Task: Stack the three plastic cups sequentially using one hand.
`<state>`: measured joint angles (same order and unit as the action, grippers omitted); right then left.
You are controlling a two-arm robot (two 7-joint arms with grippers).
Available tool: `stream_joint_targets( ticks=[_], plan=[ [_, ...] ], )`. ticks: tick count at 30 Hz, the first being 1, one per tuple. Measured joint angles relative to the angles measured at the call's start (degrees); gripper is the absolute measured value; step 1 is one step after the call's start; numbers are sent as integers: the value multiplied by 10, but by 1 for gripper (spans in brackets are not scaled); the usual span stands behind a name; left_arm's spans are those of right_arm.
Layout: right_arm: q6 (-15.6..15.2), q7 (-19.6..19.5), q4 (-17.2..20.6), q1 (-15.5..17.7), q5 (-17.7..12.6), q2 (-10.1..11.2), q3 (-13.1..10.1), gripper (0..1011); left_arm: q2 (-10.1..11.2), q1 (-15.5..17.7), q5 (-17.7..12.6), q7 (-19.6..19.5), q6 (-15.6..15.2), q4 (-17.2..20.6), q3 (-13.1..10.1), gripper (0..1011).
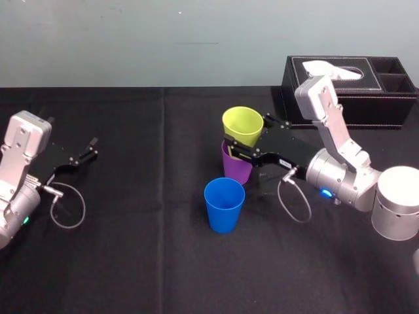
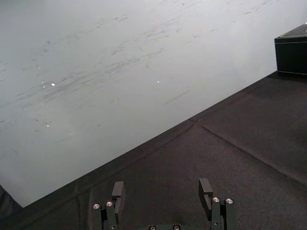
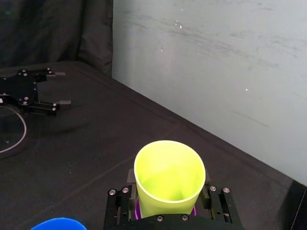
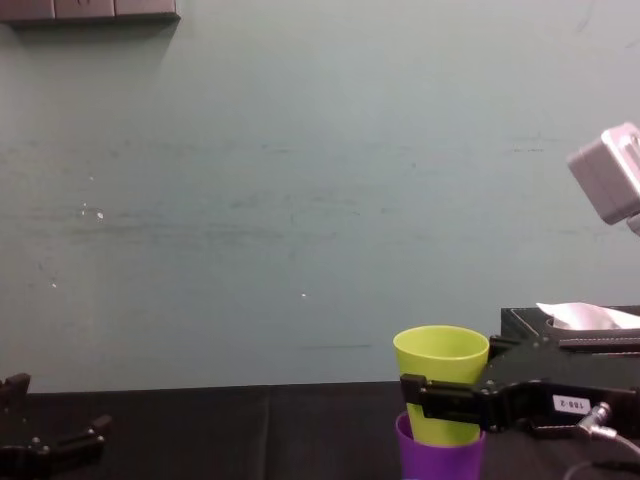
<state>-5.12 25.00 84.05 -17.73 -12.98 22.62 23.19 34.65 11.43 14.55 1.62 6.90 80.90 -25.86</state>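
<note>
Two tools are in play, one at work and one idle.

Your right tool (image 1: 245,134) reaches in from the right over the middle of the table (image 1: 131,255). Its two fingers (image 3: 211,194) are closed against opposite sides of the yellow-green cup (image 1: 242,126), gripping the wall a little below the rim. In the right wrist view the cup's open mouth faces the camera, with a finger pressed on each flank.

The yellow-green cup is mouth up, and its lower part sits inside the purple cup (image 1: 236,169), which stands on the table directly beneath it. In the chest view the yellow-green rim rises well above the purple rim, so the two are nested only in part.

The blue cup (image 1: 224,204) stands upright and alone on the table. It is nearer to you than the nested pair and slightly to their left, close to the purple cup but apart from it.

Behind the right arm, at the far right of the table, lies the black tissue box (image 1: 353,88), with a white tissue (image 1: 334,69) at its top opening.

Your left tool (image 1: 91,148) sits at the left side of the table, well apart from all three cups. Its fingers are spread wide and hold nothing. A pale wall (image 1: 131,39) closes the scene behind the table.
</note>
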Motion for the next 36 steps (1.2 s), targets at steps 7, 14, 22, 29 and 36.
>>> stream_joint_targets(
  ticks=[7,14,22,29,36],
  plan=[
    [1,7,-12,-1,-12,-2,-2,742,0,0,0,0,0,0,0,1011],
    [1,6,-12,0,-11,-2,-2,742,0,0,0,0,0,0,0,1011],
    [1,6,-10,0,-11,-2,-2,846,0,0,0,0,0,0,0,1011],
    [1,6,-10,0,-10,-2,-2,1003,0,0,0,0,0,0,0,1011],
    [1,5,-9,0,-10,-2,-2,1002,0,0,0,0,0,0,0,1012]
  ],
)
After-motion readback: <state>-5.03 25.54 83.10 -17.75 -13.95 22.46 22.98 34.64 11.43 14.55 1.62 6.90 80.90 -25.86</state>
